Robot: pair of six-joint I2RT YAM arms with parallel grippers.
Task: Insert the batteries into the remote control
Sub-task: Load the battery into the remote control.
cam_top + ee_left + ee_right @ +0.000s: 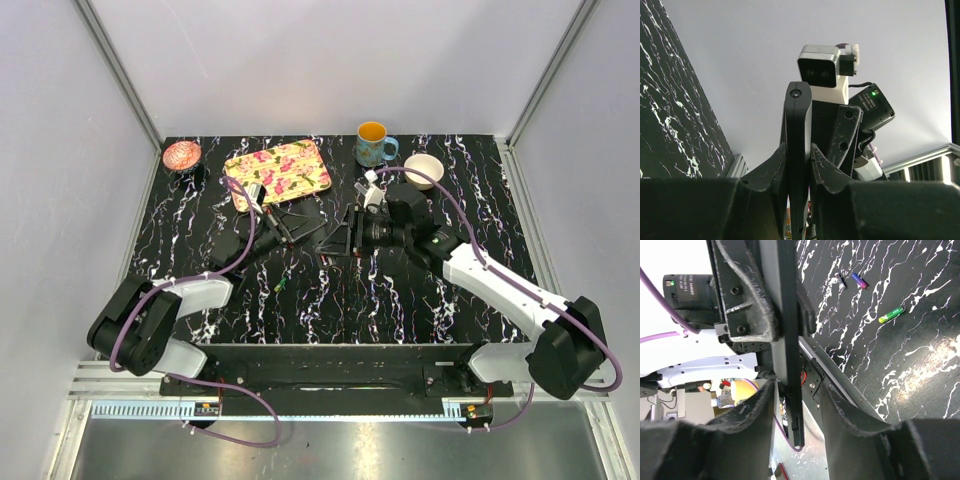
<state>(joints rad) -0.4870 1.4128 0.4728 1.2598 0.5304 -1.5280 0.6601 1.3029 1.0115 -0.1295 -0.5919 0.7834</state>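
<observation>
The remote control (798, 115) is a slim black bar held edge-on above the table, with my left gripper (798, 150) shut on it. In the top view it hangs between both grippers (322, 238), my left gripper (295, 232) on its left. My right gripper (345, 237) straddles its other end. In the right wrist view the remote control (790, 340) runs between the open jaws of my right gripper (796, 385), with a gap on each side. On the marbled table lie batteries: a blue one (859, 280), a dark one (841, 280) and a green-yellow one (891, 315).
A floral tray (278, 170) lies at the back left, with a pink dish (182, 154) to its left. A blue mug (373, 144) and a white bowl (424, 168) stand at the back right. Walls enclose three sides.
</observation>
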